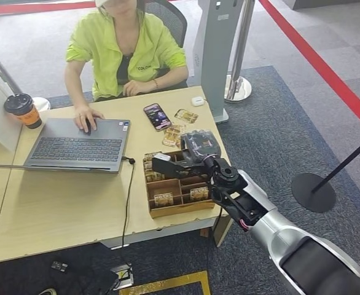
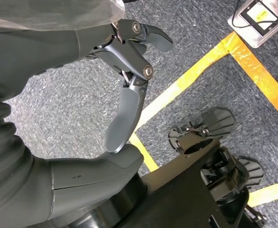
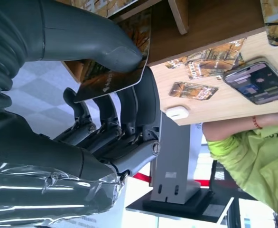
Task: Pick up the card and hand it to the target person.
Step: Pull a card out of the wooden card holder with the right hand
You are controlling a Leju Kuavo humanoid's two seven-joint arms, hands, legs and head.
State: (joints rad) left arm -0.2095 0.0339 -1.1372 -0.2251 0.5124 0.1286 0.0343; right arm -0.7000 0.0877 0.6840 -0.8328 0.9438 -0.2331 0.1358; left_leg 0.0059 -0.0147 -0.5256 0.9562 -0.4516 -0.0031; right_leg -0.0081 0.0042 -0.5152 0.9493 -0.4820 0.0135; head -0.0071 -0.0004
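The right robot hand hangs over the far right corner of the wooden tray on the surface, and it grasps a card: in the right wrist view the thumb presses the card from one side while the darker fingers back it from the other. The card shows an autumn-coloured print and sits just above the tray's compartments, which hold more cards of the same kind. Loose cards lie on the surface beyond the tray, beside a phone and near a small white case. A person in a yellow-green jacket sits across the surface, one hand on the laptop, the other forearm resting near the phone. A coffee cup stands at the far left. The left robot hand hangs low over grey carpet with yellow floor tape, its fingers curled in so that a fingertip meets the thumb, clenched on nothing.
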